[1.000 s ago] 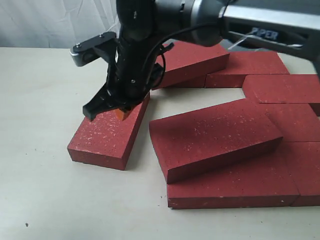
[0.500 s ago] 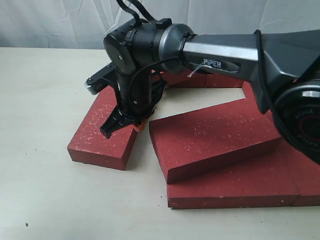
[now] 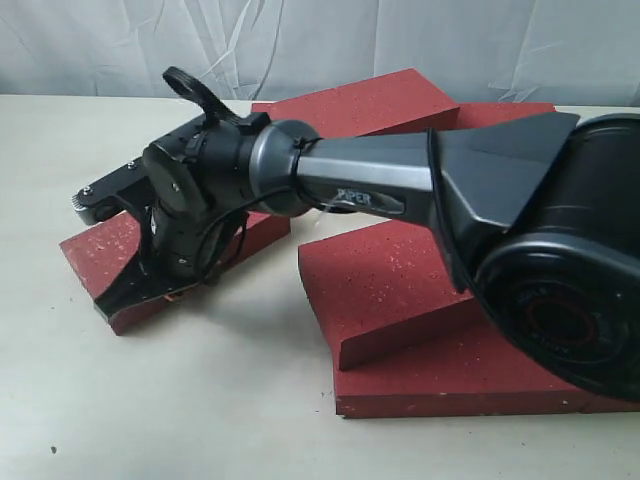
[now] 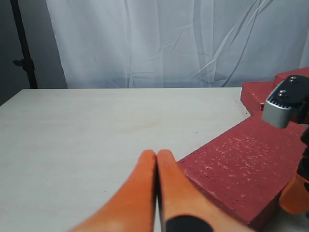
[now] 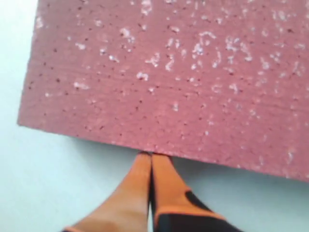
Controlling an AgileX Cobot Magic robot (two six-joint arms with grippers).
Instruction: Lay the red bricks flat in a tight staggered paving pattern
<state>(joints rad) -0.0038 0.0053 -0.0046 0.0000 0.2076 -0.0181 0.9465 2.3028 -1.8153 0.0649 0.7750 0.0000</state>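
- Currently, the front brick (image 3: 470, 385) lies flat on the table (image 3: 150, 410), nearest the exterior camera, at the near edge of the brick group.
- A tilted brick (image 3: 390, 285) rests partly on top of the front brick, with its top face sloped. It is not yet part of a flat course and probably needs to be reseated.
- The loose brick (image 3: 100, 248) lies flat on the table, left of the tilted brick and apart from it. A wedge of bare table separates the two.
- The right gripper (image 5: 151, 155) is fully closed and holds nothing. Its paired fingertips touch the long side face of the loose brick at table level. This pose suits pushing: the closed fingers form one stiff point for sliding a heavy block rather than lifting it.
- The right arm (image 3: 370, 185) reaches across the middle of the scene to get there and hides much of the group.
- The left gripper (image 4: 157, 155) is also closed and empty. It hovers well above bare table just beside a corner of the loose brick, probably held clear of the push.
- The rear bricks (image 3: 370, 100) sit farthest back. One appears to be propped on its neighbours, and the rest are largely hidden.
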